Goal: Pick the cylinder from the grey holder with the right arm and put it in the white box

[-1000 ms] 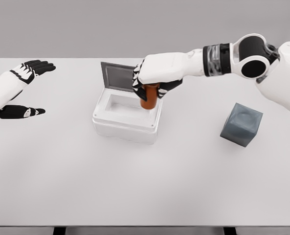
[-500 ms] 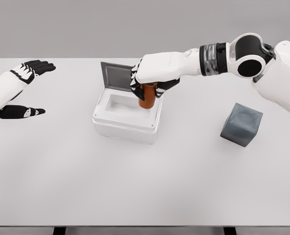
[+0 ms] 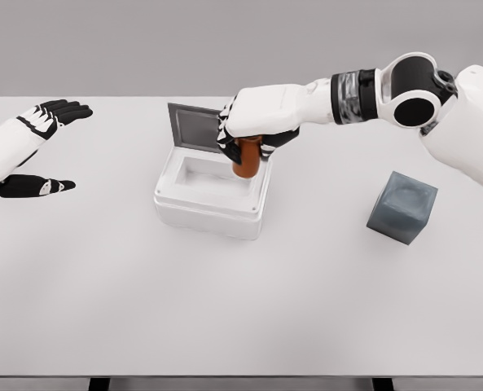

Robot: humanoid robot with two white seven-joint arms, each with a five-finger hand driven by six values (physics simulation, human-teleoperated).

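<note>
You see an orange cylinder (image 3: 246, 160) and a white box (image 3: 211, 198) with a grey lid (image 3: 195, 129). The holder (image 3: 401, 208) is dark grey, the table (image 3: 225, 309) white.

Box (image 3: 211, 208) is showing glossy white plastic, lid (image 3: 194, 128) matt grey. Cylinder (image 3: 246, 160) is appearing smooth orange-brown. Holder (image 3: 401, 207) is looking matt, mottled grey. Table (image 3: 225, 301) is reading matt white.

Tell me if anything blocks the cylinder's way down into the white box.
Nothing visible does. The right hand holds the cylinder over the right part of the box, whose lid stands open at the back, clear of the path. The cavity shows nothing inside. The holder sits apart, to the right.
</note>
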